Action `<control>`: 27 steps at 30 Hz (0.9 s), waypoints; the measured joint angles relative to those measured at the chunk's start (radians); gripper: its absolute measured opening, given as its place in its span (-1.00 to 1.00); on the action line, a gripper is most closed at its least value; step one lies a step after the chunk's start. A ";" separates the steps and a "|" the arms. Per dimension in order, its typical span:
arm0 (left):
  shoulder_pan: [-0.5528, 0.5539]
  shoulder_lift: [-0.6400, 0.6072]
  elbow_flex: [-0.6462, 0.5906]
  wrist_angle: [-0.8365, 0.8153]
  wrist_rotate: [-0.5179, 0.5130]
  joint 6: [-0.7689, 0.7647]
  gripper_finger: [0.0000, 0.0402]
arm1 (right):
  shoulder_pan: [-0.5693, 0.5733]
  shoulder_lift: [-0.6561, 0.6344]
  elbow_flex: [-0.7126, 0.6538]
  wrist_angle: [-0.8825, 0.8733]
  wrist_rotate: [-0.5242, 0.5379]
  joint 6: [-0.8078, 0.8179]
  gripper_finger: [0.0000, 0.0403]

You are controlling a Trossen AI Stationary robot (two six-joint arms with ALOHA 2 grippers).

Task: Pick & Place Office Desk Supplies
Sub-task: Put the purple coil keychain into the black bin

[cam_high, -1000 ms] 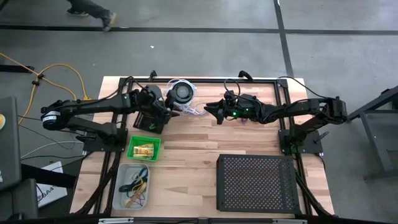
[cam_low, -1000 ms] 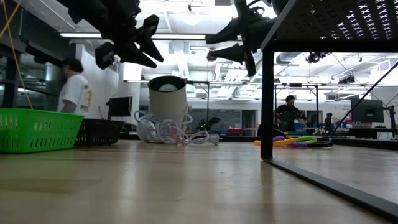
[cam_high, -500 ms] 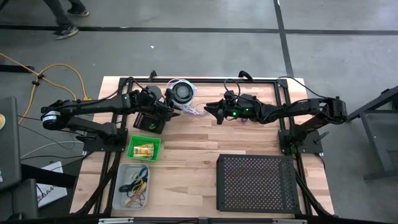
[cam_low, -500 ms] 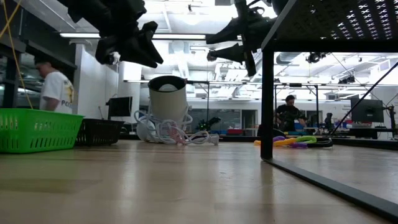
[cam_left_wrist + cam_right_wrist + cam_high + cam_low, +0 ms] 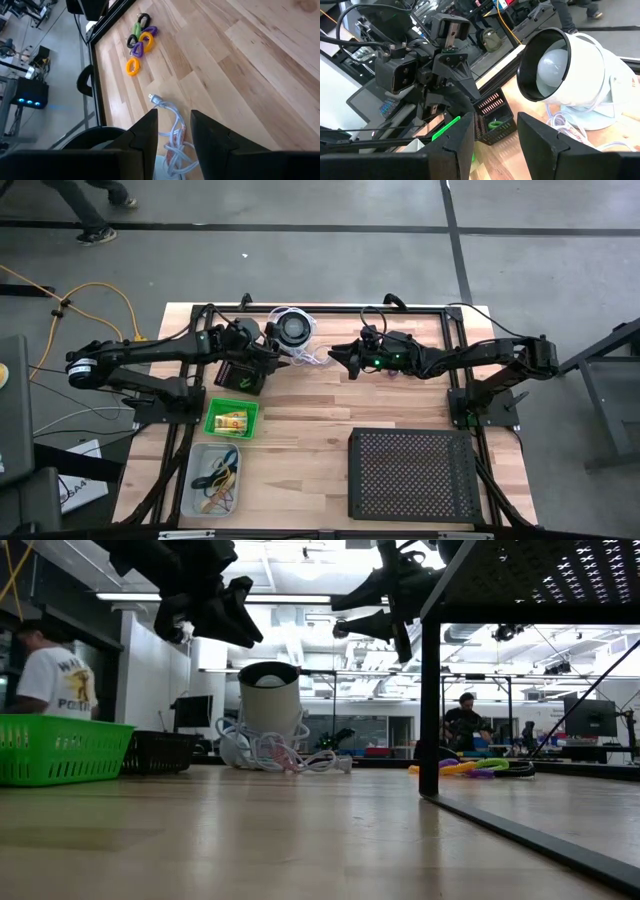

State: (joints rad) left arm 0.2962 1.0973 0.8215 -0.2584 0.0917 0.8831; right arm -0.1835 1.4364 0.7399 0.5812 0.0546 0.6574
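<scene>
The counter [image 5: 320, 405] is pale striped wood, carrying a bright green basket [image 5: 232, 418] with yellow packets [image 5: 232, 421] and a black perforated tray [image 5: 412, 473]. Orange, purple, green and black rings [image 5: 138, 42] lie beside a white cord [image 5: 172, 135]. The lamp [image 5: 570, 75] is white with a black rim; a small black basket [image 5: 492, 117] holds something green

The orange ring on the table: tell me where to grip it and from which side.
Pinch one side of the orange ring, one finger inside the hole and one outside, coming straight down. It lies flat on the wood, slightly apart from the purple rings, so its rim looks clear. Both hands are open.
</scene>
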 joint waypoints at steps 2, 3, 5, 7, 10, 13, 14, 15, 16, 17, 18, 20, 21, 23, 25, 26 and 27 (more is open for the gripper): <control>0.000 0.000 0.000 0.000 0.000 -0.002 -0.46 | 0.000 0.000 0.000 0.000 -0.002 0.001 -0.31; 0.000 0.000 0.000 0.000 0.000 0.002 -0.46 | 0.000 0.000 0.000 0.000 -0.005 0.001 -0.31; 0.000 0.000 0.000 0.000 0.000 0.006 -0.46 | 0.000 0.000 0.000 0.000 -0.006 0.001 -0.31; 0.000 0.000 0.000 0.002 0.000 -0.003 -0.46 | 0.000 0.000 0.000 0.001 -0.009 -0.004 -0.31; 0.000 0.000 0.000 0.013 0.000 -0.024 -0.46 | -0.002 0.000 0.000 -0.001 -0.021 -0.059 -0.31; 0.000 0.000 0.000 0.021 0.000 -0.020 -0.46 | -0.024 0.000 0.000 -0.019 -0.124 -0.120 -0.31; 0.000 0.000 0.000 0.026 0.000 -0.017 -0.46 | -0.037 0.000 0.000 -0.031 -0.166 -0.137 -0.31; 0.000 0.000 0.000 0.030 0.000 -0.018 -0.46 | -0.051 0.000 0.000 -0.046 -0.200 -0.143 -0.31; 0.000 0.000 0.000 0.031 0.000 -0.022 -0.46 | -0.067 0.000 0.000 -0.061 -0.219 -0.140 -0.31; 0.000 0.000 0.000 0.031 0.000 -0.024 -0.46 | -0.083 0.000 0.000 -0.075 -0.225 -0.128 -0.31; 0.000 0.000 0.000 0.031 0.000 -0.025 -0.46 | -0.100 0.000 0.000 -0.089 -0.227 -0.107 -0.31; 0.000 0.000 0.000 0.032 0.000 -0.020 -0.46 | -0.131 0.000 0.000 -0.122 -0.221 -0.061 -0.31; 0.000 0.000 0.000 0.032 0.000 -0.016 -0.46 | -0.148 0.000 0.000 -0.133 -0.220 -0.055 -0.31; 0.000 0.000 0.000 0.032 0.001 -0.016 -0.46 | -0.178 0.000 0.000 -0.146 -0.239 -0.069 -0.31; 0.000 0.000 0.000 0.032 0.001 -0.026 -0.46 | -0.209 0.000 0.000 -0.149 -0.288 -0.110 -0.31; 0.000 0.000 0.000 0.032 0.001 -0.028 -0.46 | -0.224 0.000 0.000 -0.150 -0.322 -0.129 -0.31; 0.000 0.000 0.000 0.032 0.001 -0.026 -0.46 | -0.239 0.000 0.000 -0.151 -0.354 -0.143 -0.31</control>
State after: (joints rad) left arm 0.2962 1.0977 0.8215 -0.2268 0.0925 0.8568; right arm -0.4223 1.4361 0.7399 0.4300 -0.2993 0.5144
